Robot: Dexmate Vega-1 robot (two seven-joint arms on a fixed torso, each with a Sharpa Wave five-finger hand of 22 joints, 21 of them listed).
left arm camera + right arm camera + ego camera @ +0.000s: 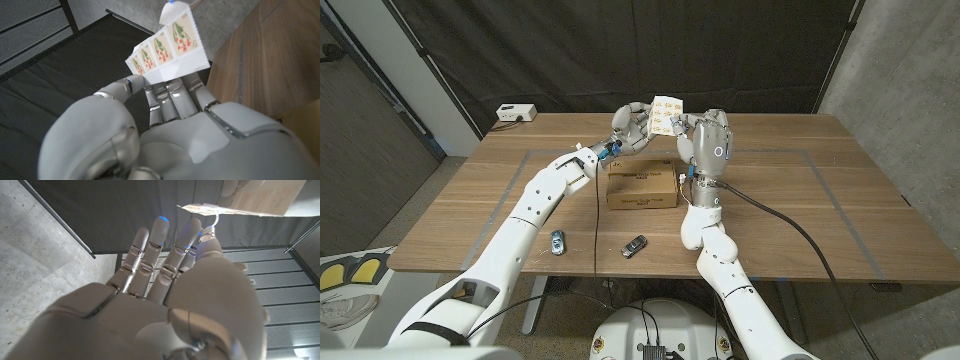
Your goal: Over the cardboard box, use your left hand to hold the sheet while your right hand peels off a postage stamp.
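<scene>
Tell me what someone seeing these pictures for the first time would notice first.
First, the sheet of stamps held up above the cardboard box at the table's middle, with the left robot hand gripping it and the right robot hand raised at its other edge. The left wrist view shows a row of red-flowered stamps. Nearer the robot, two small objects lie on the wooden table.

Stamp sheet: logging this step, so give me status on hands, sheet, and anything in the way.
Left hand holds stamp sheet up over cardboard box. Right hand at sheet's edge, fingertips pinching a stamp corner. Nothing in the way.
</scene>
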